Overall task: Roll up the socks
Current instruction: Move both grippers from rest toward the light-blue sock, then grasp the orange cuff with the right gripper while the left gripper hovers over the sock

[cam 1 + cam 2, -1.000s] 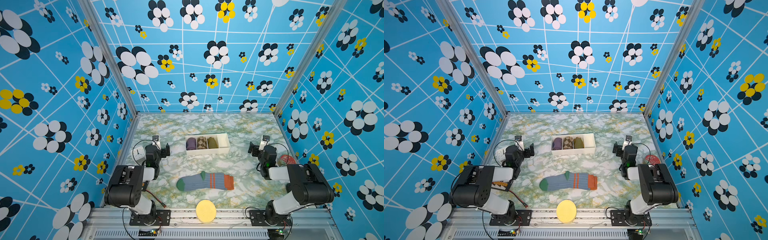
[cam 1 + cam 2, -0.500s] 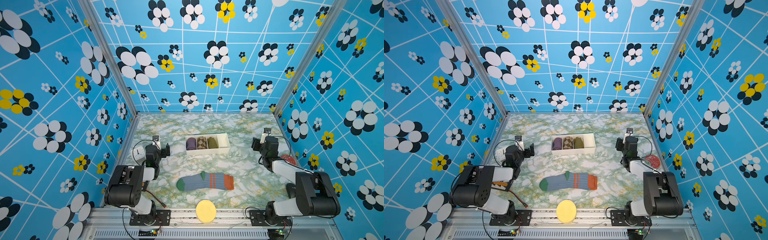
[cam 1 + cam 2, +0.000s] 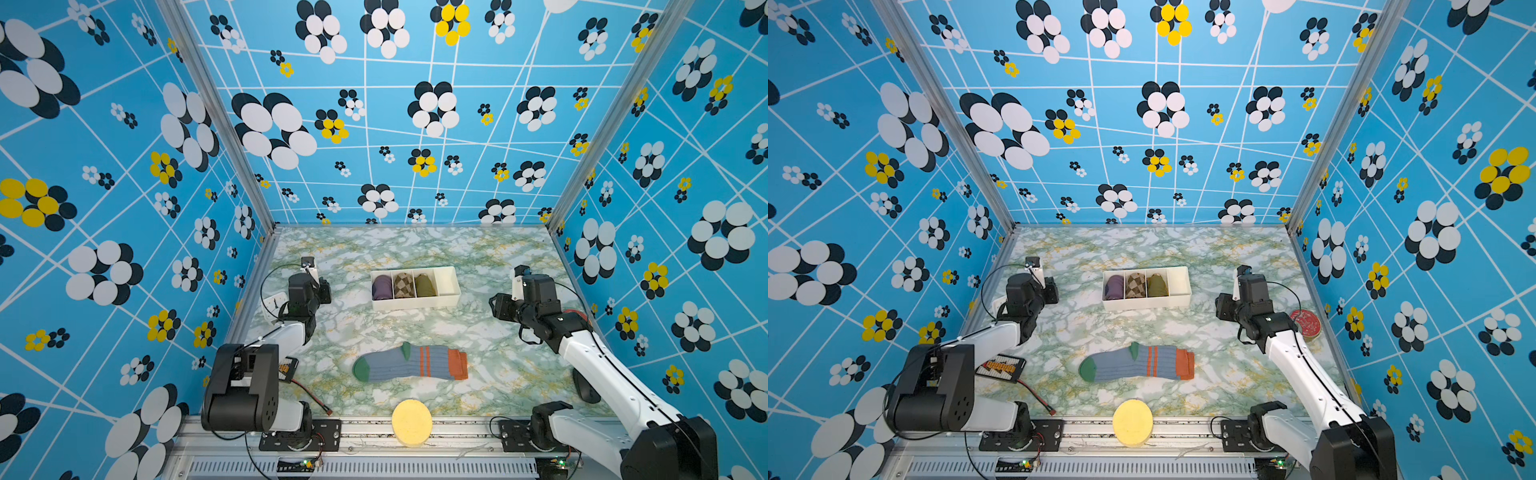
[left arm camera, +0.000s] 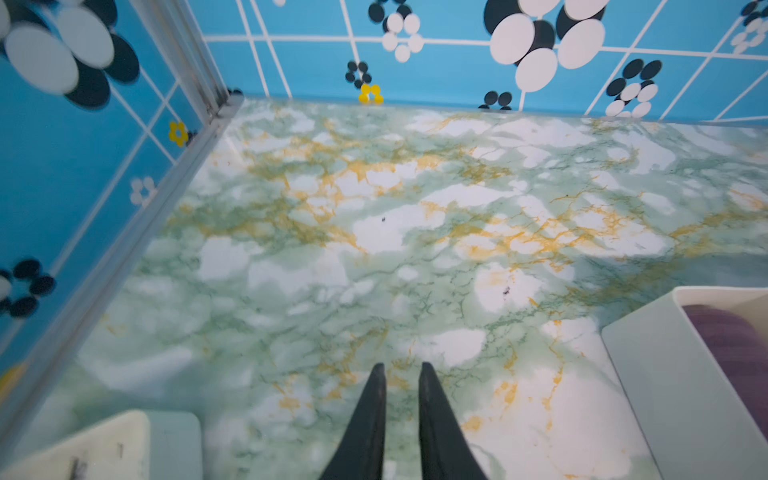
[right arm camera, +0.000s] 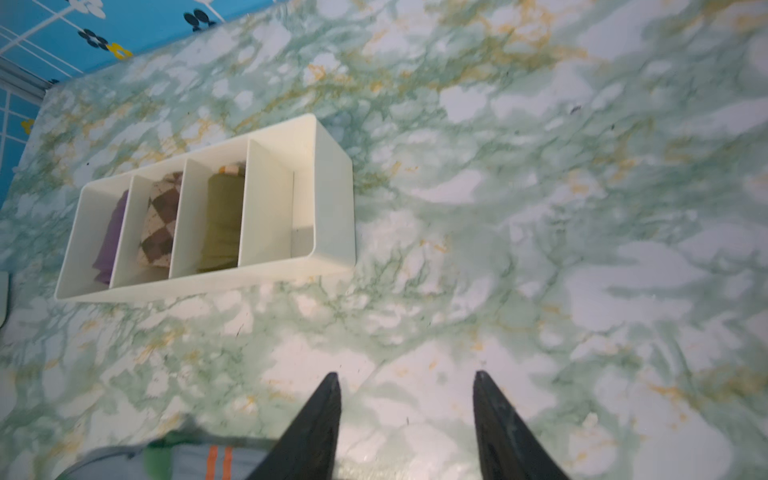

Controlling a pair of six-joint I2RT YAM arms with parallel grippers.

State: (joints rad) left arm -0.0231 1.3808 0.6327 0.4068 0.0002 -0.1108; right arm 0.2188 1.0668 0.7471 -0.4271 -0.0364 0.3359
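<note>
The socks point(image 3: 409, 363) point(image 3: 1138, 362) lie flat, one on the other, at the front middle of the marble table, green toe to the left and orange cuff to the right. Their striped part shows blurred at the edge of the right wrist view point(image 5: 187, 457). My left gripper point(image 3: 326, 290) point(image 3: 1054, 291) point(image 4: 401, 368) hangs shut and holding nothing over bare table at the left, well behind the socks. My right gripper point(image 3: 496, 305) point(image 3: 1221, 309) point(image 5: 405, 376) is open with nothing between its fingers, above the table to the right of and behind the socks.
A white divided box point(image 3: 415, 305) point(image 5: 332, 199) stands behind the socks with purple, checkered and olive rolled socks in it. A yellow disc point(image 3: 412, 422) sits at the front edge. A red round lid point(image 3: 1306, 322) lies by the right wall, and a black battery pack point(image 3: 1000, 368) with a cable at front left.
The right arm has unfolded from its tucked pose, and its gripper now reaches higher and a little toward the middle. The left arm has risen a little and its gripper has closed. The socks have not moved.
</note>
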